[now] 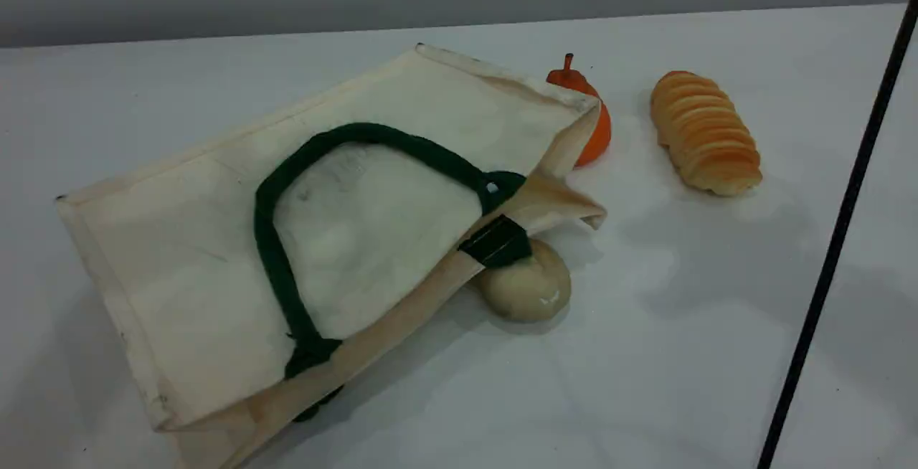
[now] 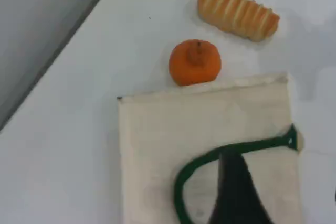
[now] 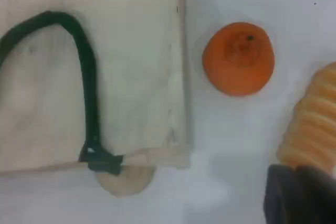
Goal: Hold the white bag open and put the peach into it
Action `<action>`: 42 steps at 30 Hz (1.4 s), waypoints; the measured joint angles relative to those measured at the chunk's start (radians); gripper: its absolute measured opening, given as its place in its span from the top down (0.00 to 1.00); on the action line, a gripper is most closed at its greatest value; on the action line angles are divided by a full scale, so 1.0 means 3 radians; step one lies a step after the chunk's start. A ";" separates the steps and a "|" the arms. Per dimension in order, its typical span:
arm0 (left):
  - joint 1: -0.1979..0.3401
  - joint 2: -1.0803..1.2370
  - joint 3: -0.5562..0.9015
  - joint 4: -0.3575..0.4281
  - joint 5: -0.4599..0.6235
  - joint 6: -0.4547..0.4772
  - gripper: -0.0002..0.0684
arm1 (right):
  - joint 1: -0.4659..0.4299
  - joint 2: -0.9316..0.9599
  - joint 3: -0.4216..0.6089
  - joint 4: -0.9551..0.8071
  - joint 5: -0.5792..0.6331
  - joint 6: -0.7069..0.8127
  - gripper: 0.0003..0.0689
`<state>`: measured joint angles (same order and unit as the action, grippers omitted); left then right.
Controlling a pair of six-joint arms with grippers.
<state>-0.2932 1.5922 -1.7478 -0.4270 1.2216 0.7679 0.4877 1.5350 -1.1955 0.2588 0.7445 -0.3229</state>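
The white bag point(image 1: 179, 254) lies flat on the table, its green rope handle point(image 1: 267, 189) resting on top and its mouth toward the right. The peach is out of view. Neither arm shows in the scene view. In the left wrist view the left gripper's dark fingertip point(image 2: 239, 198) hovers above the bag point(image 2: 210, 124) over the handle; only this one tip shows, with nothing seen in it. In the right wrist view a dark fingertip point(image 3: 302, 198) of the shut right gripper sits at the bottom right, beside the bread roll, holding nothing I can see.
A beige round lump point(image 1: 527, 290) lies half under the bag's mouth edge. An orange stemmed fruit point(image 1: 599, 132) sits just behind the bag's far corner. A ridged bread roll point(image 1: 706, 132) lies further right. A black pole point(image 1: 839, 239) slants across the right side.
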 joint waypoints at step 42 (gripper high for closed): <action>0.0000 -0.3874 0.2047 0.1312 0.0004 -0.2321 0.98 | 0.0000 -0.3713 0.0564 -0.1029 0.1595 0.1265 0.98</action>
<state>-0.2932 0.4300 -1.1337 -0.0332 1.2227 0.0715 0.4877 0.4210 -1.0264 -0.0499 1.2230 0.0567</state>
